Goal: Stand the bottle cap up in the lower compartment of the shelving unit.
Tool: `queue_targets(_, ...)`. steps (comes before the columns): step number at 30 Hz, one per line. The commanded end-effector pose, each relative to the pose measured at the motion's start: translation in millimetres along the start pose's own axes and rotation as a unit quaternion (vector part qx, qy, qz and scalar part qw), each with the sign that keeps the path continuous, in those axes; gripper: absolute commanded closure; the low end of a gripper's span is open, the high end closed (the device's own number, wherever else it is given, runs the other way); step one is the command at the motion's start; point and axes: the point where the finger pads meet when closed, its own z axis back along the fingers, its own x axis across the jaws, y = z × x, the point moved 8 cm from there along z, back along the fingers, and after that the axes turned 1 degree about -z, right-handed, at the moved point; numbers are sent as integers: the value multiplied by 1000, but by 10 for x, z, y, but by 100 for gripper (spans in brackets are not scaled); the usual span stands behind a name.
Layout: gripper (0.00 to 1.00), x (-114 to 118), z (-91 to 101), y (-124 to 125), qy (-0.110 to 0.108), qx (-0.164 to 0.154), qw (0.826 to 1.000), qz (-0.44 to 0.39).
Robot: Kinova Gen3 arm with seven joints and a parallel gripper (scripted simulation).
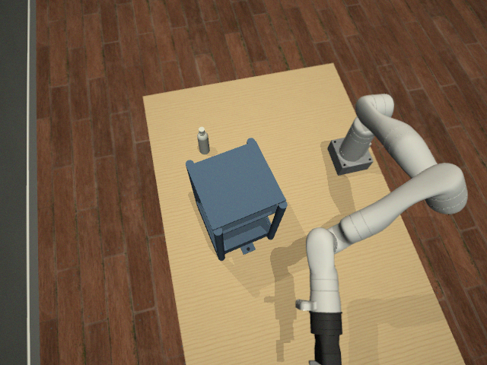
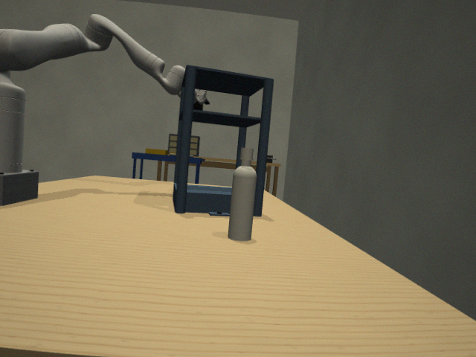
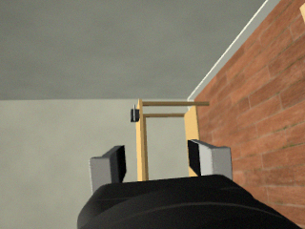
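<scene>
I have the bottle (image 1: 203, 144) (image 2: 241, 203) standing cap up on the table (image 1: 243, 106) (image 2: 230, 300), outside the shelving unit (image 1: 236, 184) (image 2: 186, 146) and near its side at the robot's right. From the exterior camera, the bottle overlaps 1 part of the unit's lower opening and closed base (image 2: 209, 199).

The unit stands upright on 4 posts with 3 shelves. Through the side facing away from the bottle, my top view shows part of the lower compartment's floor (image 1: 249, 232). 1 small tab (image 1: 247, 249) (image 2: 219, 213) sits at the foot of that side.

My gripper (image 1: 327, 341) (image 2: 198, 106) (image 3: 156, 156) is well apart from the bottle, beyond the unit's other side; its 2 fingers are spread wide, with the wooden bench (image 2: 219, 160) (image 3: 142, 153) visible between them in the distance. The arm (image 1: 409, 145) (image 2: 134, 47) reaches out bent from its base (image 1: 340, 166) (image 2: 23, 188). In the background, 1 yellow item (image 2: 155, 151) rests on a blue table (image 2: 153, 155).
</scene>
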Motion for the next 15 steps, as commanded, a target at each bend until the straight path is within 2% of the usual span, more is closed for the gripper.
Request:
queue_targets(1, 0, -4, -9, 34, 2, 4, 1000, -6)
queue_targets(2, 0, 9, 1, 166, -1, 18, 1000, -10)
queue_targets(11, 0, 9, 1, 166, -1, 18, 1000, -10)
queue_targets(12, 0, 21, 15, 299, -5, 34, 999, -16)
queue_targets(15, 0, 21, 15, 299, -5, 34, 999, -16)
